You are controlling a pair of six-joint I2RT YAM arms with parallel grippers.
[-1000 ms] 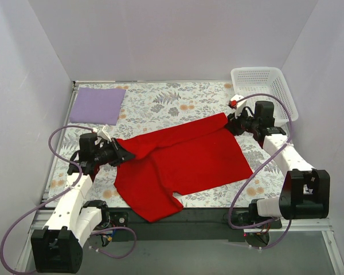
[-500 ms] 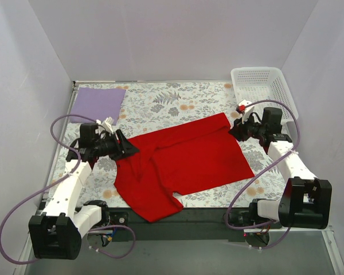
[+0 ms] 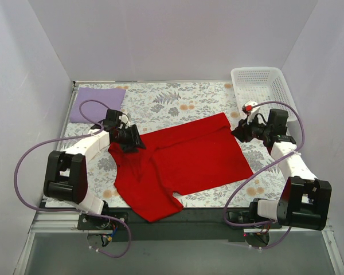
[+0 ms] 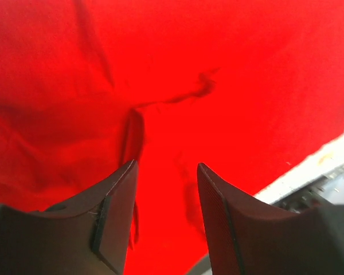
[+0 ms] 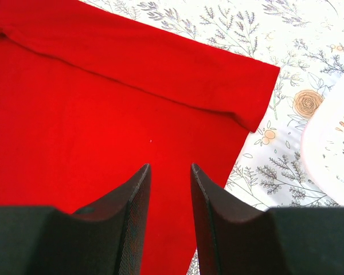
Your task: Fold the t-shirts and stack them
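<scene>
**A:** What has changed in the last second?

**B:** The left hand [image 3: 132, 140] has opened. A second ago it was shut and empty above the left part of the red shirt [image 3: 186, 160]. Now its fingers stand apart with nothing between them. It hangs over rumpled cloth by the left sleeve, and its arm has swung round to reach in from the left side.

**A:** And the other one?

**B:** The right hand [image 3: 239, 131] has drawn back a little from the shirt's far right corner, toward the front right. Its fingers are a small way apart and hold nothing. Red cloth shows in the gap beneath them.

**A:** Where do the shirts lie?

**B:** The red shirt lies in the middle of the bench [image 3: 178, 97]. Its far edge is turned over into a narrow band, and its near left part reaches the bench's front edge. The lavender shirt [image 3: 97, 104] is a flat rectangle in the far left corner, well apart from the red one.

**A:** What does that mean for the job?

**B:** One fold looks laid and released, with both hands free for a new grip. The red shirt is only part folded and is creased near the sleeve. More folds remain before it can go onto the lavender shirt.
</scene>
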